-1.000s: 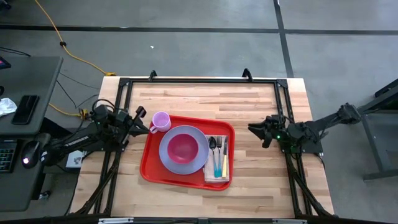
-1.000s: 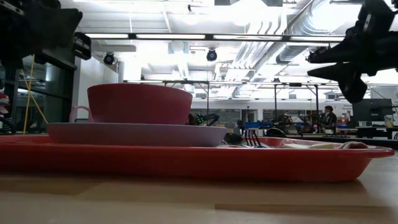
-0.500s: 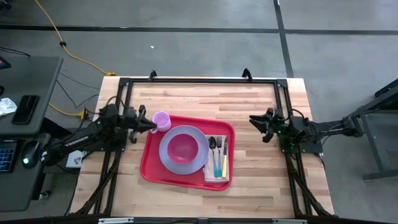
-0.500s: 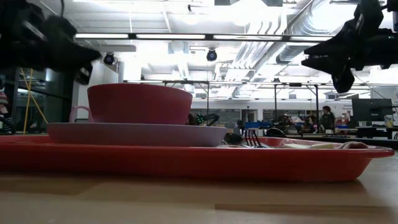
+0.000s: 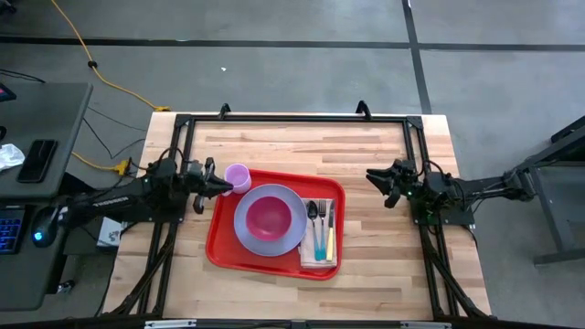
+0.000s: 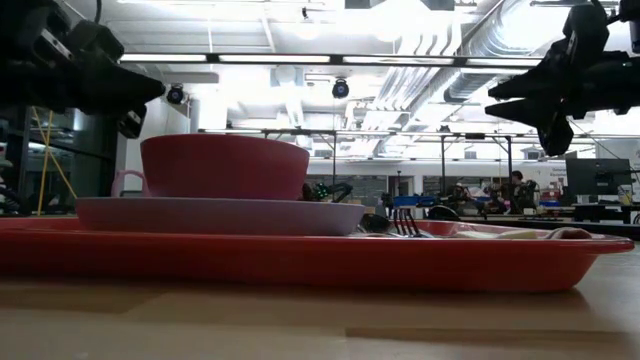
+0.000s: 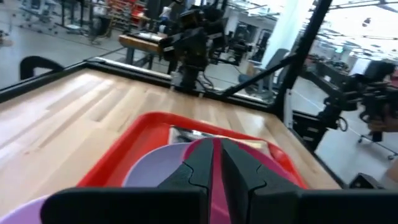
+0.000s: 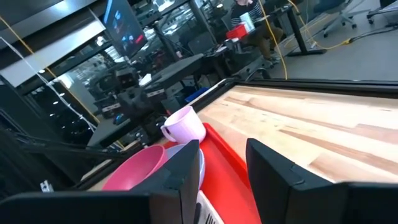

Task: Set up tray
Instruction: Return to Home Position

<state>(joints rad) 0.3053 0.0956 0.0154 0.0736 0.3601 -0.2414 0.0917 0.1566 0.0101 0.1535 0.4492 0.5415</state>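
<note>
Pale wood table (image 5: 274, 137), seen from above, carries the red tray (image 5: 224, 249) near its middle, somewhat closer to the left edge than the right. A lavender plate (image 5: 247, 239) fills the tray's centre, with a pink bowl (image 5: 268, 217) on it. A lavender cup (image 5: 238, 176) stands in the tray corner beside the left arm. Along the tray's right edge lies a grey napkin (image 5: 315, 260), largely covered by a dark spoon (image 5: 312, 213), a blue fork (image 5: 320, 233) and a yellow knife (image 5: 330, 239) laid side by side. The left gripper (image 5: 219, 186) hangs at the tray's left edge just beside the cup; whether they touch cannot be made out. Its fingers (image 7: 205, 168) are slightly apart and block the middle of the bowl in the left wrist view. The right gripper (image 5: 375, 183) is off the tray's right edge, apart from it, with a narrow gap between its fingers (image 8: 180, 180) and nothing held. At table height both arms are dark silhouettes, and the bowl hides all of the cup but its handle.
</note>
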